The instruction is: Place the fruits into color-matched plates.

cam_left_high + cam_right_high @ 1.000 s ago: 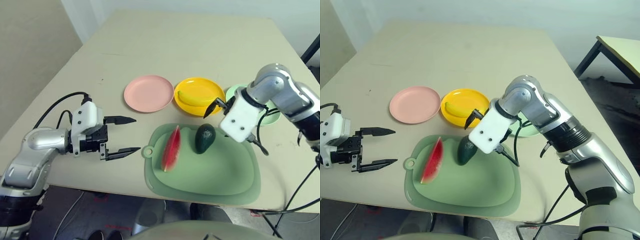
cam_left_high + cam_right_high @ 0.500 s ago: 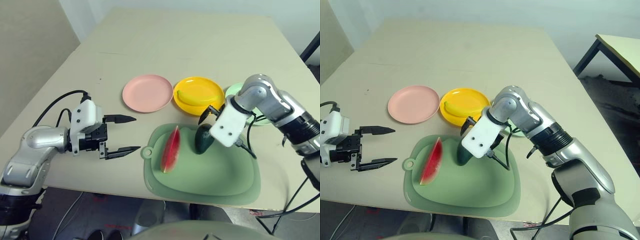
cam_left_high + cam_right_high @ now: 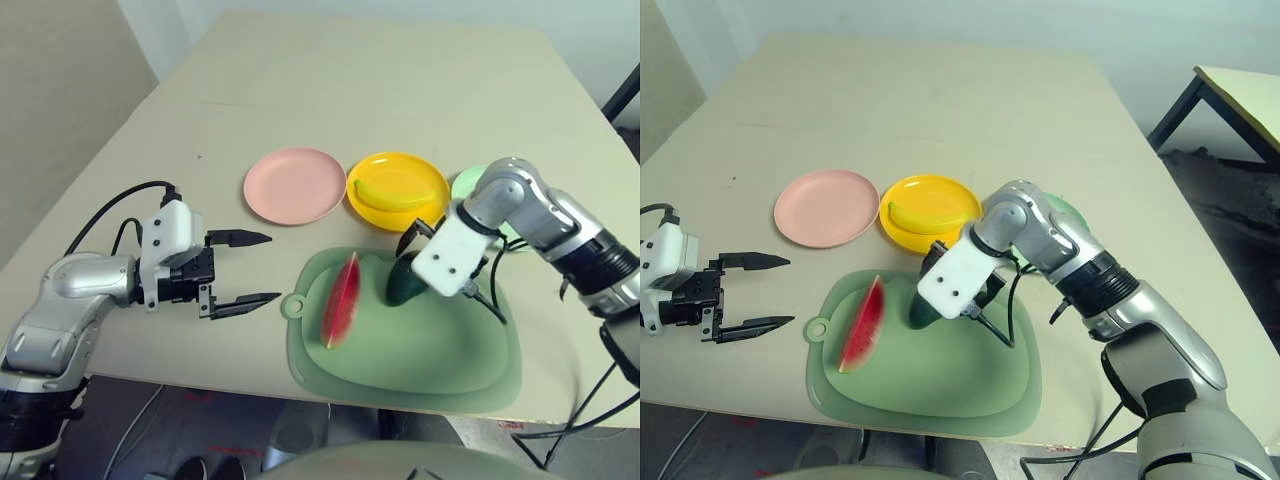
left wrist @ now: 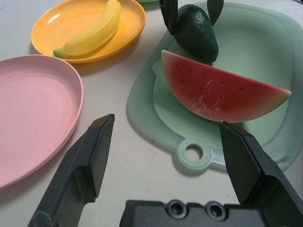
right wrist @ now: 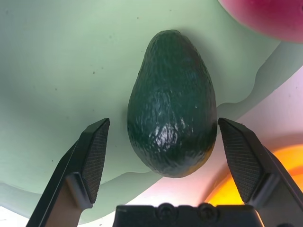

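A dark green avocado (image 5: 171, 118) lies on the pale green mat (image 3: 420, 350), and my right gripper (image 5: 163, 124) is open with one finger on each side of it, not closed on it. A red watermelon wedge (image 3: 340, 298) stands on the same mat, just left of the avocado. The yellow banana (image 3: 398, 193) rests in the yellow plate (image 3: 375, 210). Left of that plate sits the pink plate (image 3: 295, 185), which holds nothing. My right arm covers most of the mint green plate (image 3: 466, 184). My left gripper (image 3: 273, 268) hovers open over bare table left of the mat.
The mat's ring tab (image 3: 292, 304) points toward my left gripper. A black cable (image 3: 110, 212) loops behind my left wrist. Bare tabletop stretches beyond the plates. The table's front edge runs just below the mat.
My right gripper has moved down and left from beside the green plate to straddle the avocado. My left arm and the fruits have stayed put.
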{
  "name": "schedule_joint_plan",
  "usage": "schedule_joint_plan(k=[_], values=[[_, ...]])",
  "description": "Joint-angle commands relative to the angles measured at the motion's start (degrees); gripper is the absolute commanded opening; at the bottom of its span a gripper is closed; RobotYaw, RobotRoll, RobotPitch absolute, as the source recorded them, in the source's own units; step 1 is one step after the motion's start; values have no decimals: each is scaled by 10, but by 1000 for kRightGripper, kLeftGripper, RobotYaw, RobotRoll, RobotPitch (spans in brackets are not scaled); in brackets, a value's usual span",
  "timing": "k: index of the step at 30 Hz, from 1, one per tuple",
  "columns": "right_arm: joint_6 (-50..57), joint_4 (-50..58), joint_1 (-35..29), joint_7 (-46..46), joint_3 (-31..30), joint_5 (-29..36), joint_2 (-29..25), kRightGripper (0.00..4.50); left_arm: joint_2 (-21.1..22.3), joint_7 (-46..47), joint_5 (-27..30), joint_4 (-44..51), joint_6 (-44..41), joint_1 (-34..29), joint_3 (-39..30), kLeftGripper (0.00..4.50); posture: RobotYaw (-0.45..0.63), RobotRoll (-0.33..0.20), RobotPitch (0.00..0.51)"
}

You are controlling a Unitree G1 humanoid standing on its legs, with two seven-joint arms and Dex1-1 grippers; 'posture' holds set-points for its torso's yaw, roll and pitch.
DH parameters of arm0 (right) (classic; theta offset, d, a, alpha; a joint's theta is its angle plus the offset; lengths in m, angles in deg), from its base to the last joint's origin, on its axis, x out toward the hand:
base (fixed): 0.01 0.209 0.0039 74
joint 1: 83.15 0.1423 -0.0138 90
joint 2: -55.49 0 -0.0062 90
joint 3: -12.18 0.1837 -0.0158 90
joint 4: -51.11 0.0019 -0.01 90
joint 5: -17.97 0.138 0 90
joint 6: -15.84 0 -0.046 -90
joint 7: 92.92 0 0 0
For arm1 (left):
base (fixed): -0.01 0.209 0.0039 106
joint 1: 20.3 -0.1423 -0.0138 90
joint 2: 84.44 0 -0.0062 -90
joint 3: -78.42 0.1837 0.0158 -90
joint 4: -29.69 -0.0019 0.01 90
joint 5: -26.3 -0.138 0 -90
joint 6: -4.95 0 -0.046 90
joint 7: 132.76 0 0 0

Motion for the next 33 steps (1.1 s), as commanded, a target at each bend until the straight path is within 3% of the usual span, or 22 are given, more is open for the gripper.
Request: schedule_joint_plan(k=[1,4,7,11,17,23,28,33], values=[[23,21,-9,3,-6,7,-1,4469,4,-4,-1,-1,6,-3,-6,4500,145,0,130],[50,35,-10,3,-7,9,-4,4469,3,-4,-1,-3,8,0,-4,4500,140,0,132],[84,54,-13,3,-10,18,-9,4159,3,-4,-1,-4,9,1,-3,4500,140,0,132],[101,67,-16,3,-12,16,-11,2951,2,-5,-1,-7,11,3,-1,4500,139,0,132],[104,67,-15,3,-13,14,-16,2933,3,-9,-2,-13,14,5,0,4500,137,0,131],[99,46,19,3,-18,44,-70,2933,-4,-5,9,-13,5,9,-1,4500,136,0,129],[88,-47,88,3,-18,43,-105,2933,-17,13,32,-11,-19,21,-5,4500,130,0,122],[58,-182,147,2,-5,-8,-96,2933,-33,45,49,-16,-52,51,-5,4500,120,0,115]])
